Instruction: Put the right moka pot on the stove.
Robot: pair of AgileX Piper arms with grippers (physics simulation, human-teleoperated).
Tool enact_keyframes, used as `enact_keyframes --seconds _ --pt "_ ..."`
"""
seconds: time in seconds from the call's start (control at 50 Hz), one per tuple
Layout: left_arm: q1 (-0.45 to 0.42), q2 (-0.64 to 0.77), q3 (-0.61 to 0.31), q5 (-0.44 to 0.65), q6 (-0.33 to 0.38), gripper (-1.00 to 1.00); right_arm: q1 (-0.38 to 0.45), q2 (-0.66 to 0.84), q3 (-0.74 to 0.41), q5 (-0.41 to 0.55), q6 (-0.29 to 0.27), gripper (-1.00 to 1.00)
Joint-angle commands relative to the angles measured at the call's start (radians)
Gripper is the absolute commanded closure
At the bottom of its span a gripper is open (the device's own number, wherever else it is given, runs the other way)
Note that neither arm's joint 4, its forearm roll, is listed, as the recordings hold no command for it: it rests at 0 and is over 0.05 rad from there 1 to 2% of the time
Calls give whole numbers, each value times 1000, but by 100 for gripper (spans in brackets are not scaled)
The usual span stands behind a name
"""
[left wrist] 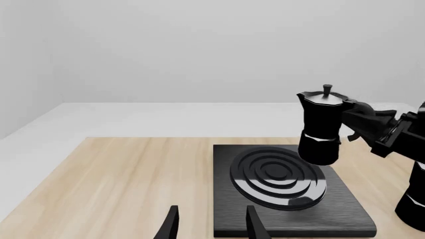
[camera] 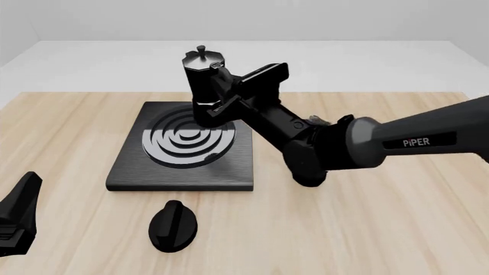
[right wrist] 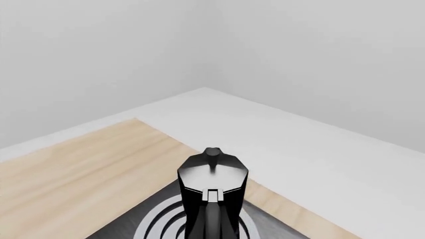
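The right moka pot point(camera: 202, 77) is black and faceted with a glossy grey lid and a small knob. My right gripper point(camera: 223, 98) is shut on its handle and holds it upright over the far right part of the stove point(camera: 126, 172). I cannot tell whether its base touches the slab. The left wrist view shows the pot point(left wrist: 322, 124), the right gripper point(left wrist: 359, 122) and the stove point(left wrist: 345, 209). The right wrist view looks down on the pot's lid point(right wrist: 212, 172) with the stove's rings point(right wrist: 149, 226) below. My left gripper point(left wrist: 212, 226) is open and empty, near the stove's front edge.
A small black oval knob point(camera: 173, 225) lies on the wooden table point(camera: 382, 229) in front of the stove. The left arm's end point(camera: 19, 212) sits at the near left corner. The right arm point(camera: 344, 146) stretches across the table's right half. A second moka pot shows, partly hidden behind the right arm.
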Motion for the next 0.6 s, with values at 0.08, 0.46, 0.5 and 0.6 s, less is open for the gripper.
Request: enact_keyframes --seconds 0.08,0.46,0.5,0.6 --pt "0 0 0 0 0 -100 28 88 -123 -4 9 100" --pt "0 0 0 0 0 -100 45 211 -267 31 8 100" --pt "0 0 0 0 0 -100 45 220 -276 33 10 100" --pt "0 0 0 0 0 -100 47 247 -300 37 14 100"
